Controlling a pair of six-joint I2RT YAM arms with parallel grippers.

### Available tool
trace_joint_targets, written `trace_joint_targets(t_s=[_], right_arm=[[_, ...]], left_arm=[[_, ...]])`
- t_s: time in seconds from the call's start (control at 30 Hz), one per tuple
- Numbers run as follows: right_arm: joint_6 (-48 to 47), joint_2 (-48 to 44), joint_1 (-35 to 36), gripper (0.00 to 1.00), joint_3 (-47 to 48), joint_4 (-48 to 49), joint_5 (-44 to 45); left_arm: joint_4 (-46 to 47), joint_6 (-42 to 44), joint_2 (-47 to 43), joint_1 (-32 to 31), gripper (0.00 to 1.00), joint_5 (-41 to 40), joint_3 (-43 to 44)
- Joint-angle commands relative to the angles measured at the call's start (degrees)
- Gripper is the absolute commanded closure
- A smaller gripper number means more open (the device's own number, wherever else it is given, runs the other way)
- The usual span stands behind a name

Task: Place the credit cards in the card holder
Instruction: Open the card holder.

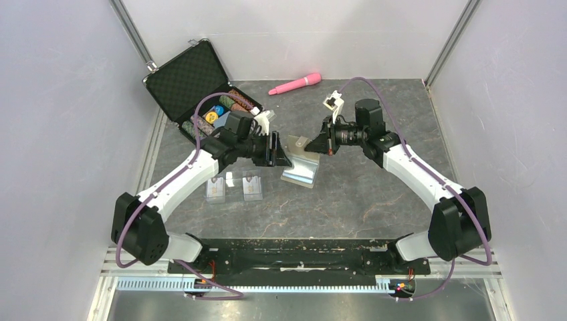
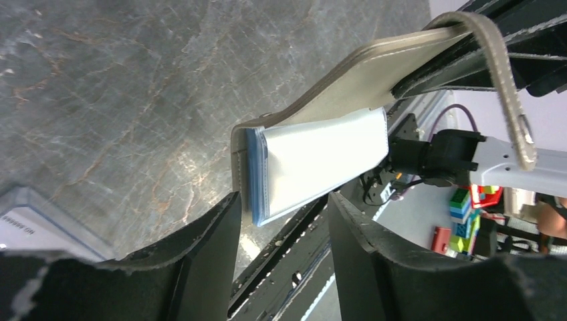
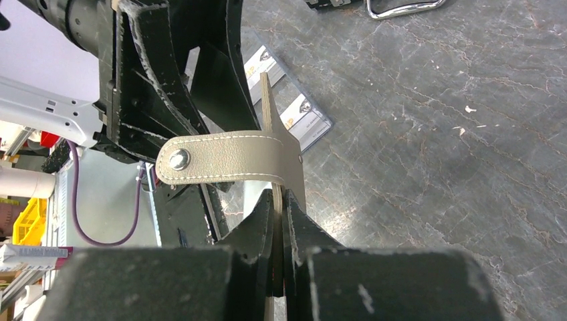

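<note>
While right end effector (image 3: 281, 206) pinches card holder (image 3: 231, 159), left wrist shows left end effector (image 2: 282, 200) straddling it (grip unclear).

The card holder (image 1: 302, 167) is khaki-tan outside with pale stitching along its snap tab (image 3: 227, 159), and its lining is whitish with a light-blue edge. The credit cards (image 1: 215, 188) (image 1: 252, 185) are pale whitish-grey, each with a small gold-orange mark, and the table (image 1: 374, 194) is dark grey marbled with pale and rusty veins. The case (image 1: 184, 73) is black with a dimpled lining and holds chips (image 1: 220, 110) in blue, yellow, green and reddish-brown. The stick (image 1: 295, 83) is pink, and the arms (image 1: 194, 167) are white with black joints and purple cables (image 1: 200, 114).
</note>
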Motion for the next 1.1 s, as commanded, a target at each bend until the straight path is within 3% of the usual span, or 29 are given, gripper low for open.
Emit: trace_joint_targets(t_s=[0.0, 0.4, 0.5, 0.57, 0.67, 0.83, 1.07], right_arm=[[-0.99, -1.46, -0.09, 1.00, -0.54, 0.97, -0.16], [-0.99, -1.22, -0.11, 1.00, -0.72, 0.89, -0.34], [-0.97, -1.17, -0.09, 1.00, -0.88, 0.90, -0.25], [-1.08, -1.11, -0.11, 1.00, -0.94, 0.86, -0.16], [-1.20, -0.93, -0.09, 1.00, -0.95, 0.67, -0.07], [-1.67, -0.81, -0.12, 1.00, -1.03, 0.12, 0.10], [-1.65, -0.76, -0.11, 1.00, -0.78, 0.07, -0.16]], left_arm=[[-3.31, 4.31, -0.85, -0.80, 0.43, -4.62, 3.48], [-1.41, 4.24, 1.81, -3.05, 0.51, -3.33, 3.79], [-0.49, 3.88, 2.40, -3.14, 0.62, -2.22, 3.84], [-0.11, 3.78, 2.50, -3.14, 0.77, -2.22, 3.99], [-0.56, 4.02, 2.28, -3.23, 0.83, -3.43, 4.67], [-3.83, 6.09, 2.18, -3.38, 0.80, -6.87, 6.75], [-5.28, 8.06, 3.37, -4.47, 0.62, -6.38, 7.84]])
